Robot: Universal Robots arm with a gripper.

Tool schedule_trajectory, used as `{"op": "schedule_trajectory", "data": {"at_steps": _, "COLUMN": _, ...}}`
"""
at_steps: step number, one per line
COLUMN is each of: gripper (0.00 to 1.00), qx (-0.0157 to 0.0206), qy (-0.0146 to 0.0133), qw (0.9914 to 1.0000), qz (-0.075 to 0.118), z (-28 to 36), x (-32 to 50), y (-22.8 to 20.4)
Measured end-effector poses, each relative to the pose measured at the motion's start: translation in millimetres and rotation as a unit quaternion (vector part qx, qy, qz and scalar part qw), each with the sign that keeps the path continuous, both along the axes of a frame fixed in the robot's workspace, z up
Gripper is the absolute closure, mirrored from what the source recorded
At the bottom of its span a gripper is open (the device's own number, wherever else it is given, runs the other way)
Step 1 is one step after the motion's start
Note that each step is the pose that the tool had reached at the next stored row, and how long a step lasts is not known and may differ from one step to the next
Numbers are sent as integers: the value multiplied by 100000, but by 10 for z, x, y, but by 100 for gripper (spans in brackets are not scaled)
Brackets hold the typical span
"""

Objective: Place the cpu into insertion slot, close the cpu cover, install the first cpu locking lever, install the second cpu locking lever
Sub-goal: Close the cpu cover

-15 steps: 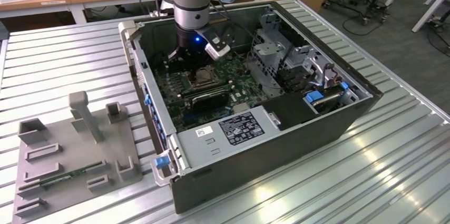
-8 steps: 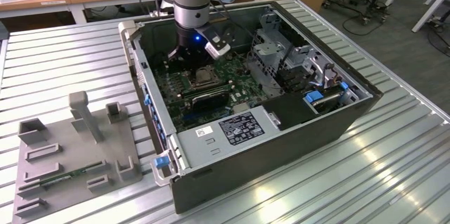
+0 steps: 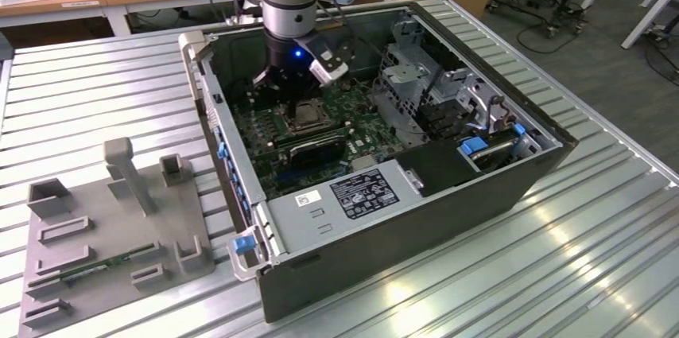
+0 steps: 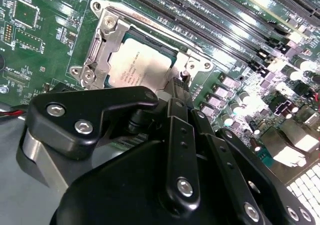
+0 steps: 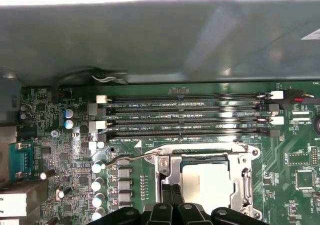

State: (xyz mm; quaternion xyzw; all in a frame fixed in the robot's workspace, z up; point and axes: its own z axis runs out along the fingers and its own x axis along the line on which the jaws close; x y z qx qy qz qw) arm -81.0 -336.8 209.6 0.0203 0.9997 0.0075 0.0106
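The pale beige-silver square cpu sits in the silver-rimmed insertion slot, framed by the thin silvery cpu cover. The black gripper hovers at the cover's edge with its fingers pressed together. The first wrist view adds a thin wire lever, and the exterior view the dark open computer case.

Worktop: silvery ribbed metal, slats running lengthwise.
Computer case: dark, on its side, open face up, at the exterior view's right.
Grey fixture: flat plate with upright blocks, at the exterior view's left, near the case.
Green strip: on the fixture, possibly a circuit card.
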Motion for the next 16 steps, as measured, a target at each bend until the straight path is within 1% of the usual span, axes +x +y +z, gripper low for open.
{"op": "schedule_trajectory", "data": {"at_steps": 7, "gripper": 89, "qx": -2, "qy": 2, "qw": 100000, "qz": 0, "z": 106, "x": 0, "y": 0}}
{"op": "schedule_trajectory", "data": {"at_steps": 8, "gripper": 89, "qx": -1, "qy": 2, "qw": 100000, "qz": 0, "z": 186, "x": 0, "y": 0}}
{"op": "schedule_trajectory", "data": {"at_steps": 13, "gripper": 89, "qx": 4, "qy": -2, "qw": 100000, "qz": 4, "z": 190, "x": 1, "y": 0}}
{"op": "schedule_trajectory", "data": {"at_steps": 16, "gripper": 89, "qx": -3, "qy": 3, "qw": 100000, "qz": -3, "z": 191, "x": 37, "y": 0}}
